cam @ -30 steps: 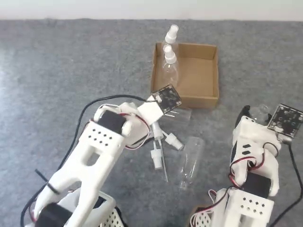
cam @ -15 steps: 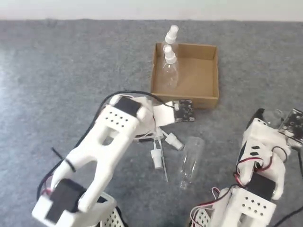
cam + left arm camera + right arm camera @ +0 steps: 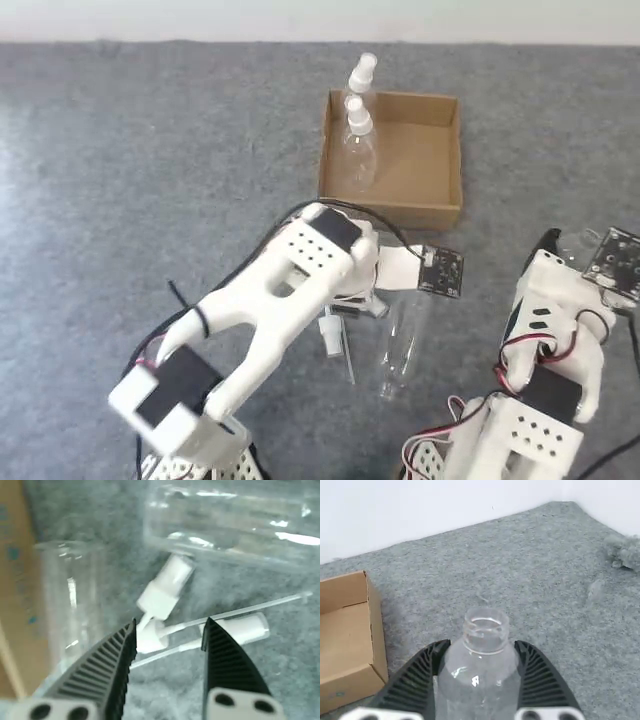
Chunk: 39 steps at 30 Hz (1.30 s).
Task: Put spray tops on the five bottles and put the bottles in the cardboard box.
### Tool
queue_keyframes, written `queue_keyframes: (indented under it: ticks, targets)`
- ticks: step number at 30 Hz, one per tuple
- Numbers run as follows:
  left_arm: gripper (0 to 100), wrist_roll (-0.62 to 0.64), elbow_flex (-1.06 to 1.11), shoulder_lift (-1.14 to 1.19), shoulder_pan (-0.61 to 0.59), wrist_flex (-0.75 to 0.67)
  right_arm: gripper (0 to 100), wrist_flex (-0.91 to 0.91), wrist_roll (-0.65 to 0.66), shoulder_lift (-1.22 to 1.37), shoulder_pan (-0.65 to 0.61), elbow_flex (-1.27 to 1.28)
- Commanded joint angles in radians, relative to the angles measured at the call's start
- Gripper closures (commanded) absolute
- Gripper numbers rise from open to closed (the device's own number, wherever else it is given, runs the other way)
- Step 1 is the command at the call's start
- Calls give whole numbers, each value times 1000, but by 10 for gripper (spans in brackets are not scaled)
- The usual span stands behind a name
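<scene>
The left hand (image 3: 170, 625) hangs low over the grey surface (image 3: 150, 150) with its two fingers spread apart, holding nothing and touching nothing. Just below and between them lie three loose spray tops (image 3: 165, 594), white, on their sides, with their thin dip tubes trailing across the felt. A clear bottle (image 3: 235, 525) lies on its side just beyond them, and a second clear bottle (image 3: 65, 595) lies near the brown wall of the cardboard box (image 3: 390, 213).

In the high view the left arm stretches over the middle of the surface, covering part of the spray tops, and the lying bottle shows beside its wrist.

The right hand (image 3: 480, 655) is closed around a topless bottle (image 3: 482, 650), one finger on each side of its shoulder, with the open neck pointing up and away from the surface.

The box stands at the far side, open upward. One capped bottle (image 3: 358, 150) rests inside against its left wall. Another spray-topped bottle (image 3: 362, 72) shows at the far left corner; whether it is inside or just outside cannot be told.
</scene>
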Motion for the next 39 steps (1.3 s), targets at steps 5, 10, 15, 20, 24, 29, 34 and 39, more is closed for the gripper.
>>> queue_keyframes:
  ticks: [5, 10, 15, 20, 24, 29, 34, 39]
  targets:
    - [807, -18, -143, 124, 3, 9, 943, -71, 17, -25, 12, 14]
    - [808, -20, -179, 192, 14, 3, 943, -70, 17, -25, 10, 14]
    - [808, -20, -242, 276, 11, 8, 943, -70, 17, -25, 8, 14]
    - [827, -15, -278, 341, 6, 9, 943, -68, 17, -25, 8, 14]
    - [890, -15, -280, 345, 6, 41, 943, -70, 18, -25, 8, 14]
    - [934, -11, -325, 345, 6, 173, 943, -70, 18, -25, 8, 14]
    - [961, 106, -446, 345, 6, 330, 943, -70, 18, -25, 10, 14]
    - [967, 195, -549, 345, 6, 451, 943, -68, 18, -25, 10, 14]
